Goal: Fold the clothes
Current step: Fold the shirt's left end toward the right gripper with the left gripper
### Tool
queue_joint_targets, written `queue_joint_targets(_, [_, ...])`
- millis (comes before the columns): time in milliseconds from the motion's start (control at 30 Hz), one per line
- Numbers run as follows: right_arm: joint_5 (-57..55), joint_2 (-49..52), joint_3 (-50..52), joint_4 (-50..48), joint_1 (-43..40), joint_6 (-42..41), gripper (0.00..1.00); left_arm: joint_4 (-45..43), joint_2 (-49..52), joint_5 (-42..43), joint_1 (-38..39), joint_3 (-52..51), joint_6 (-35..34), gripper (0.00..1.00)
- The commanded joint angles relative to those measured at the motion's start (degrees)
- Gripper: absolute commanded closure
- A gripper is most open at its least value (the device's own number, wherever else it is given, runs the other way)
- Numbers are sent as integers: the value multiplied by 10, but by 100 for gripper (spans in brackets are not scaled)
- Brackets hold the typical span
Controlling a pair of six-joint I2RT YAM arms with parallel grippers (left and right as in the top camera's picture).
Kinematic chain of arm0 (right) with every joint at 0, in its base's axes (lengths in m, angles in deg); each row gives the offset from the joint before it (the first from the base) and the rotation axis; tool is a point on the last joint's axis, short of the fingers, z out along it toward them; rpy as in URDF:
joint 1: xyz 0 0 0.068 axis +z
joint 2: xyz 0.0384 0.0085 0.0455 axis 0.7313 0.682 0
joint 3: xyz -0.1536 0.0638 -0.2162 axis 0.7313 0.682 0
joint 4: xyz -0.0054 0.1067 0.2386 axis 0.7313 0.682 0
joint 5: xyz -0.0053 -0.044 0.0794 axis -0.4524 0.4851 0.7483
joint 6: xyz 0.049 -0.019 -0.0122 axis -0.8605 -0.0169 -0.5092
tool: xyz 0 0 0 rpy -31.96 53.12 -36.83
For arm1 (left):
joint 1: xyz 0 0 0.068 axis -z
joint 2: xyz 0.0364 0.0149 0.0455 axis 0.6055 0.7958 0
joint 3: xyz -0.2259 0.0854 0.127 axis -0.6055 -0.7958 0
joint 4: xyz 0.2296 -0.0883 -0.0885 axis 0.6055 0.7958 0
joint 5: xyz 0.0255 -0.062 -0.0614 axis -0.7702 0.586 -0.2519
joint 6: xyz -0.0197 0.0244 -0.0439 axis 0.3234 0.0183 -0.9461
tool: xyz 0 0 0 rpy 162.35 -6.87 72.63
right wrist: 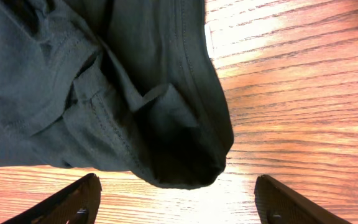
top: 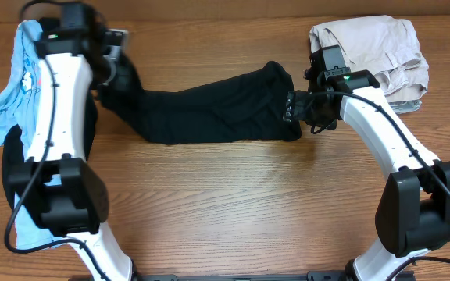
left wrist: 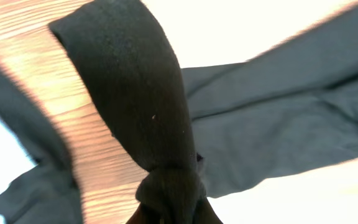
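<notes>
Barely begun — the black garment [top: 209, 113] lies stretched across the table [top: 233, 203], one end bunched in the clamped left gripper [top: 109, 69], the other just before the right gripper [right wrist: 178, 180], its fingers [right wrist: 73, 202] spread — a blue shirt [top: 14, 86] waits.

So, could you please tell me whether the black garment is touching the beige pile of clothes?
Apart. In the overhead view, a strip of bare table shows between the right end of the black garment and the beige pile.
</notes>
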Motion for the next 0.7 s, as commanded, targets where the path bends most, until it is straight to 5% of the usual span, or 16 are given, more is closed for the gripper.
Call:
queue_joint_targets(0, [5,-17,-13,2,-1,0,15,-2,3,-1,35,4,15,96])
queue_joint_targets(667, [2,-17,-13,6,-1,0,10,-59,124,65,195,-23,-49,93])
